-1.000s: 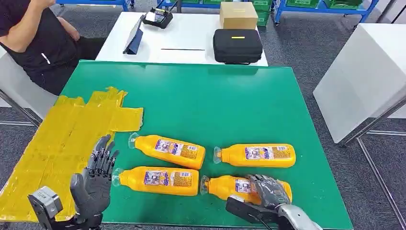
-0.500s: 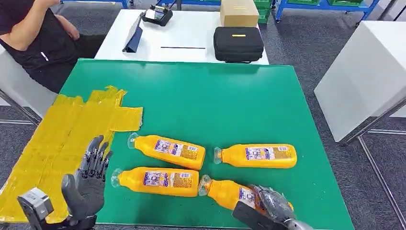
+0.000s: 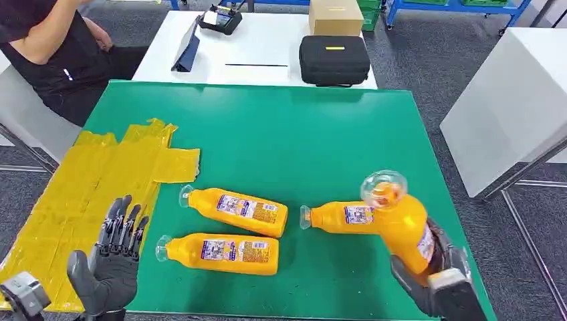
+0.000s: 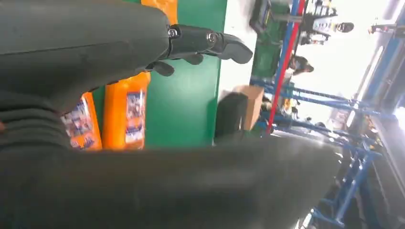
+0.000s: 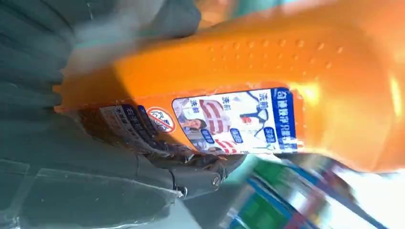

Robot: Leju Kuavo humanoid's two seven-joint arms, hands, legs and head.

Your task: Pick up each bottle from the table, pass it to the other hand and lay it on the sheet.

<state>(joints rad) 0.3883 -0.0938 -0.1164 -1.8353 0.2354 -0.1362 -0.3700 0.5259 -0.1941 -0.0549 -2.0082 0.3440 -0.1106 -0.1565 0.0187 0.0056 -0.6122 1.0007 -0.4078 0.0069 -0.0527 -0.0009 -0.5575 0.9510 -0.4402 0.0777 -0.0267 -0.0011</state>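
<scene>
My right hand (image 3: pixel 438 284) grips an orange bottle (image 3: pixel 401 224) lifted off the green table (image 3: pixel 294 140), its clear cap tilted up toward the camera. Up close the same bottle (image 5: pixel 267 90) shows its label, with dark fingers (image 5: pixel 191 171) wrapped around it. Three orange bottles lie flat on the table: one at centre left (image 3: pixel 235 211), one in front of it (image 3: pixel 220 251), one at the right (image 3: pixel 344 217) partly behind the lifted one. My left hand (image 3: pixel 110 264) is raised and empty with fingers (image 4: pixel 210 43) spread, over the yellow sheet (image 3: pixel 100 194).
A person in a black shirt (image 3: pixel 57 53) sits at the table's far left corner. Behind the green table a white table (image 3: pixel 261 47) carries a black case (image 3: pixel 333 60), a cardboard box (image 3: pixel 335 17) and a tablet (image 3: pixel 187 53). Another white table (image 3: pixel 508 100) stands to the right.
My right hand has lifted the front right bottle off the table and tipped it cap-up. My left hand has drifted a little left and toward me, staying empty.
</scene>
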